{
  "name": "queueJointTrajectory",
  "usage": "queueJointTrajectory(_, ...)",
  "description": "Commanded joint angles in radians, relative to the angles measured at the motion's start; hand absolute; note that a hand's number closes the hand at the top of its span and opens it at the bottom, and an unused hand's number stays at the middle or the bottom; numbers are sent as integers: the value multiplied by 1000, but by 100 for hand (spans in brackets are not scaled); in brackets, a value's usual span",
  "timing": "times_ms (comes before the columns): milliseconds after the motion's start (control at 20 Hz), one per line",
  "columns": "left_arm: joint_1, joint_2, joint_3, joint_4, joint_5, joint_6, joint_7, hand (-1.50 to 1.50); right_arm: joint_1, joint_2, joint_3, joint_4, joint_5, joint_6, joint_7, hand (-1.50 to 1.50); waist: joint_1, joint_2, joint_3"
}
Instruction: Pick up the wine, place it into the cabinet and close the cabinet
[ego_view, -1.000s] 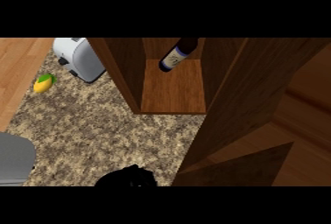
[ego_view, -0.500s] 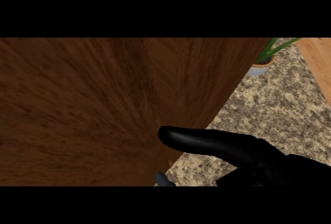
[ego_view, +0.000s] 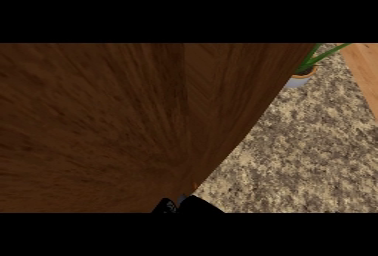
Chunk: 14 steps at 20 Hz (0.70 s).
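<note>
**A:** What shows nearest the lower edge?

**B:** A small piece of a black hand (ego_view: 193, 205), just right of the middle, low against the dark wooden cabinet (ego_view: 125, 125). So little of it is in view that I cannot tell whether it is spread or curled, nor which hand it is.

**A:** Is it touching the wood?

**B:** It sits right at the cabinet's near lower corner, but whether it touches I cannot tell.

**A:** And the cabinet itself?

**B:** Its brown grained surface fills the whole left and middle of the view, from the near edge to the far one. A faint vertical seam runs down it near the middle. Its right edge slants from the far right down to the hand.

**A:** Where is the wine?

**B:** It does not show; the wood surface covers that side of the scene.

**A:** What lies to the right?

**B:** The speckled stone counter (ego_view: 310, 150). At its far end stands a potted plant (ego_view: 304, 74), green leaves rising from a pale pot, just beside the cabinet's edge. A strip of lighter wood (ego_view: 367, 70) crosses the far right corner.
</note>
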Motion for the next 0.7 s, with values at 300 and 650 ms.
queueJointTrajectory(300,132,101,195,39,113,-255,-12,150,-295,10,57,506,58,-214,-216,150,33,6,0)
queueJointTrajectory(650,132,109,290,66,175,-322,15,150,-429,10,-37,844,-70,-245,-403,150,36,15,1)
